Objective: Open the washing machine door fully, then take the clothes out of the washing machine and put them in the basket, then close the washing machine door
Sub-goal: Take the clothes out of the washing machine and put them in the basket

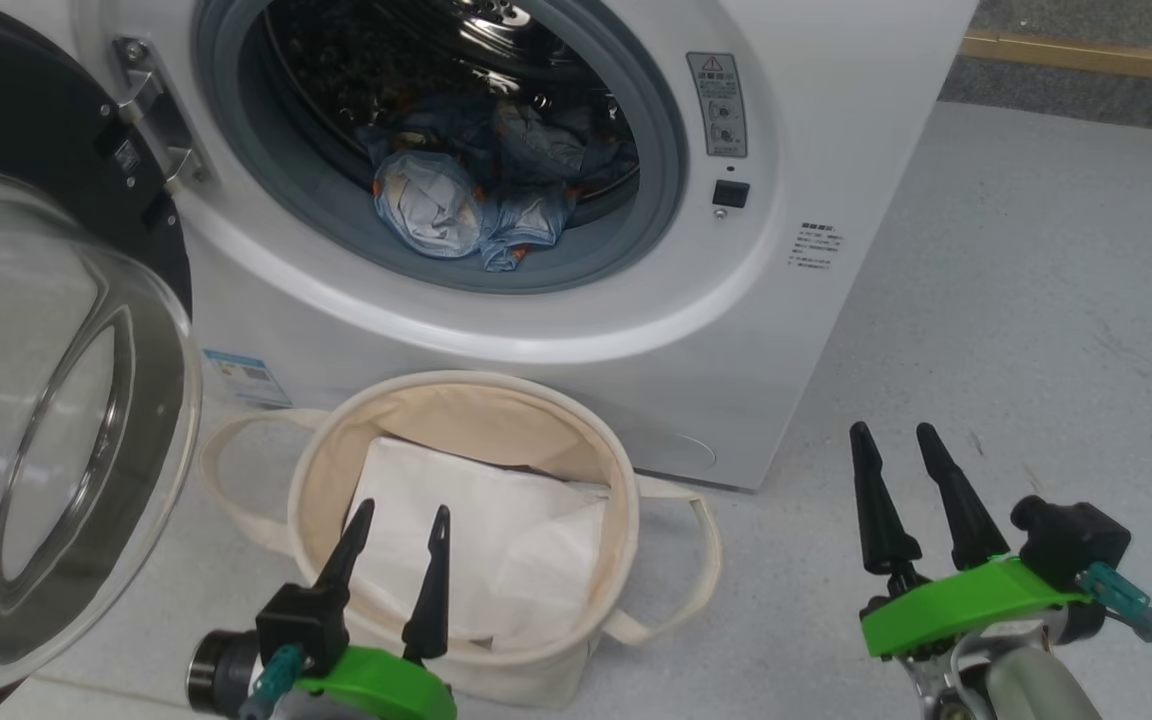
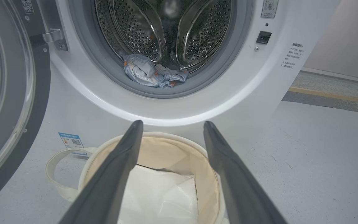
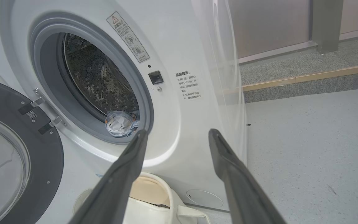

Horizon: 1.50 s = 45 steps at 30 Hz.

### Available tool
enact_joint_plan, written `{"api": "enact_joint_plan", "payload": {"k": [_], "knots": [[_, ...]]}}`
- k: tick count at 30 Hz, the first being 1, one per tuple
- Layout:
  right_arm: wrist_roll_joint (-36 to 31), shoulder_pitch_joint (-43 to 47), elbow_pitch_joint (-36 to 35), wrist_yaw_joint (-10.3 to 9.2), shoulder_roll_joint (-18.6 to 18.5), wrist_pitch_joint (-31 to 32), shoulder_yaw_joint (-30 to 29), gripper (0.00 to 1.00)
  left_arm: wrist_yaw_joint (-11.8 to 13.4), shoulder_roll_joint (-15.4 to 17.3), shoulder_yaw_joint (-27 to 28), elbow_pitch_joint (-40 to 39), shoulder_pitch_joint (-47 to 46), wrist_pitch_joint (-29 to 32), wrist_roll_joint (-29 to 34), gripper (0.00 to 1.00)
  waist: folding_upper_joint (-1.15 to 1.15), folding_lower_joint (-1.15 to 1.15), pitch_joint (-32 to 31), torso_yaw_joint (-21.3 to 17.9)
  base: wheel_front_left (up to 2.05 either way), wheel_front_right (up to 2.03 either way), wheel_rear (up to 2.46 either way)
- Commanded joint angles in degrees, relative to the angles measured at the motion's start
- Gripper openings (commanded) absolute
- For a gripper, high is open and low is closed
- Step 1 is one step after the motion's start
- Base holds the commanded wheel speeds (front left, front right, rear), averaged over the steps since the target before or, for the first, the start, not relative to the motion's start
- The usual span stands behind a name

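Head view: washing machine (image 1: 836, 120) top cut off by frame. Washing machine door (image 1: 56, 420) swung wide at left, cropped by picture edges. Clothes (image 1: 476, 205) bunched at drum's front lip, rear part lost in shadow. Basket (image 1: 456, 392) just before washer; white sheet (image 1: 496, 530) inside, partly behind left gripper (image 1: 404, 507). Left gripper spread wide, empty. Right gripper (image 1: 892, 430) likewise, over floor (image 1: 1036, 300).

Left wrist view: fingers (image 2: 110, 174) apart above basket, nothing between.

Right wrist view: clothes half hidden behind grey seal (image 3: 144, 105); basket mostly behind own finger.

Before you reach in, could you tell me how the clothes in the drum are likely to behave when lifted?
Probably floppy: the clothes lie crumpled over the seal. Likely light, being thin fabric. They may come out tangled, since they sit bunched.
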Motion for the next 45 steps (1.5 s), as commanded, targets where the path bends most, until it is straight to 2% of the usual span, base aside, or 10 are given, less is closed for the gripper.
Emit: {"api": "enact_joint_plan", "payload": {"k": [1,22,31,37,45], "knots": [[0.3,-1.7,-1.6,0.01,0.1,-0.7,1.4,1.0,-0.3,0.1,1.5,-1.9,-1.9,-0.7,0.5,1.0,0.0,0.0,0.1,0.0,0.76,-0.76,0.0],[0.1,-1.9,-2.2,0.01,0.1,-0.7,1.7,1.0,-0.1,0.1,1.7,-5.0,-2.0,-0.7,0.6,1.0,0.0,0.0,2.1,-0.1,0.08,-0.08,0.0],[1.2,-2.3,-3.2,0.01,0.1,-0.7,4.8,1.0,0.7,0.3,3.2,-4.7,-4.3,-0.7,2.9,1.0,0.0,0.0,5.4,-1.6,0.0,0.0,0.0],[3.1,-3.6,-5.6,0.01,0.1,-0.7,5.8,1.0,0.7,3.8,5.8,-4.6,-11.4,-0.7,4.3,1.0,0.0,0.0,11.5,-4.1,0.0,0.0,0.0],[5.0,-7.2,-7.4,0.01,0.1,-0.7,7.3,1.0,-0.3,9.5,7.4,0.5,-27.6,3.0,6.0,1.0,0.0,0.0,21.5,-6.7,0.0,0.0,0.0]]}}
